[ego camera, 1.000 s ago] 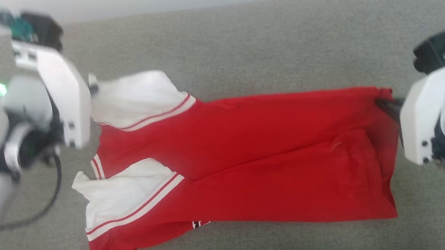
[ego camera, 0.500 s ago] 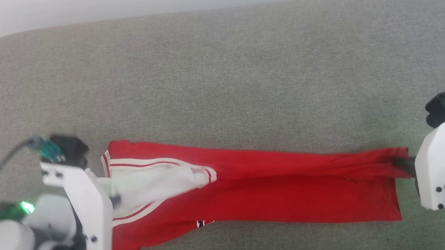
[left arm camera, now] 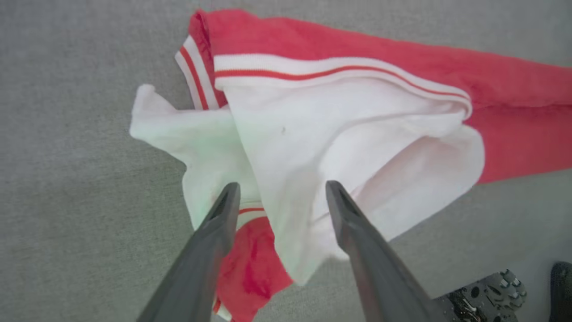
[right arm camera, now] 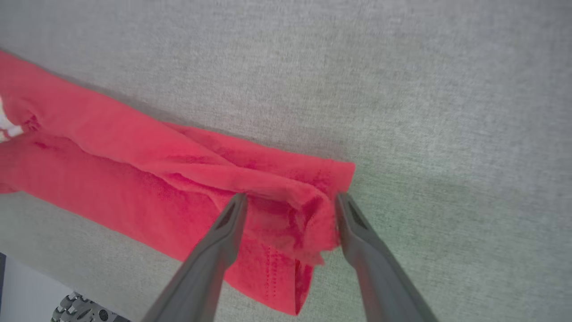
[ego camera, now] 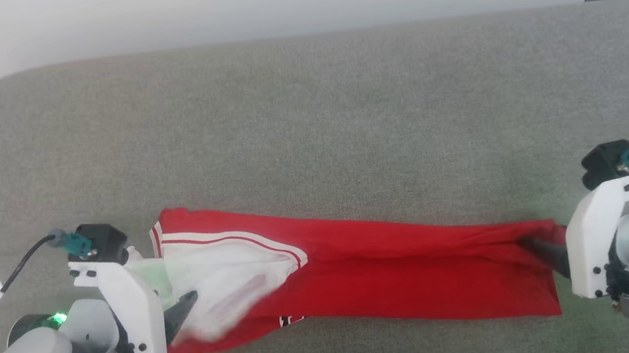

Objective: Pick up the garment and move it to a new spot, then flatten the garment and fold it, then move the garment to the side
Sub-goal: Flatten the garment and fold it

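The left gripper [left arm camera: 280, 185] and right gripper [right arm camera: 291, 197] have just let go, jaws now wide apart and empty. The garment [ego camera: 390, 268] lies folded lengthwise toward the cushion's [ego camera: 307, 112] near edge, so this fold looks laid.

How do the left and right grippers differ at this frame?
The left gripper has bunched white sleeve cloth between its fingers; the right gripper has plain red hem. The left sits at the sleeve end of the garment, the right at the opposite end. Shared: both stand open, neither clamping the fabric.
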